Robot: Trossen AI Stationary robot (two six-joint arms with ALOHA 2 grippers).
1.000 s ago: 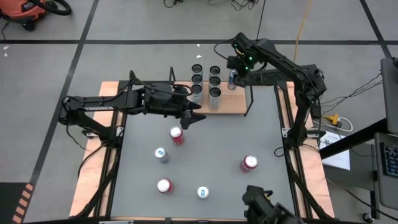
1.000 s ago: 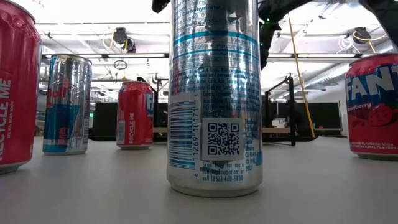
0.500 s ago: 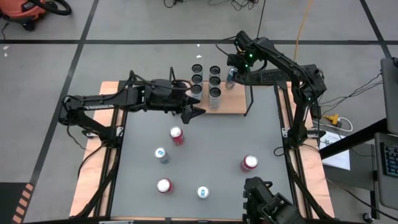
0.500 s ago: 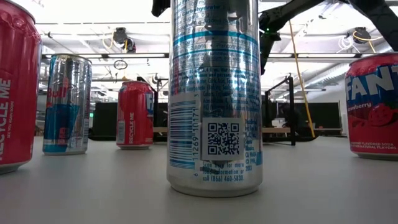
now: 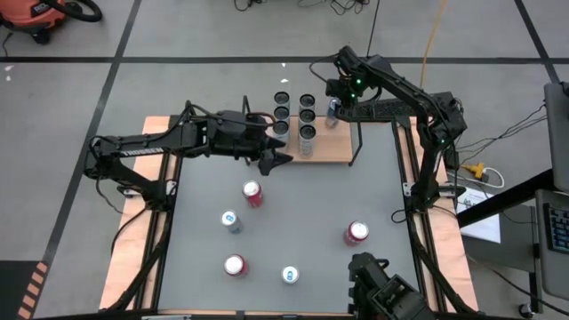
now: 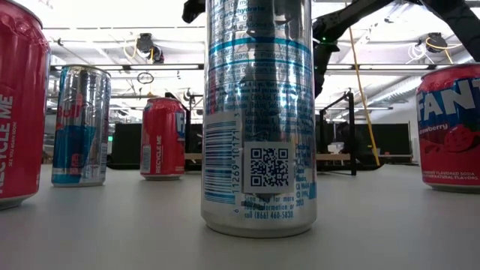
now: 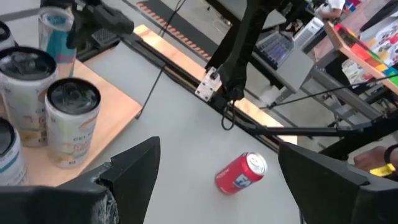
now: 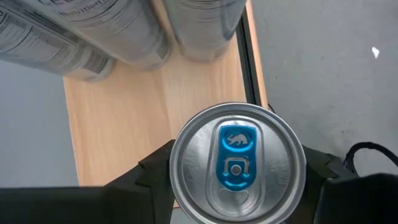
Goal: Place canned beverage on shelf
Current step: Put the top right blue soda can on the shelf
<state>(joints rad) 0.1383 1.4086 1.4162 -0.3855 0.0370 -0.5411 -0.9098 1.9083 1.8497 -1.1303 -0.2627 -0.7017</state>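
"RECYCLE ME" on red can (image 6: pixel 163 139)

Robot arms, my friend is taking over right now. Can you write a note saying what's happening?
Right tool: shut on a silver can with a blue tab, held above the far right end of the light-wood shelf with black rod frames.
Left tool: open, empty, by the shelf's near edge.
Done: six cans standing on the shelf.
Left: set this can down, then shelve five cans on the grey table.
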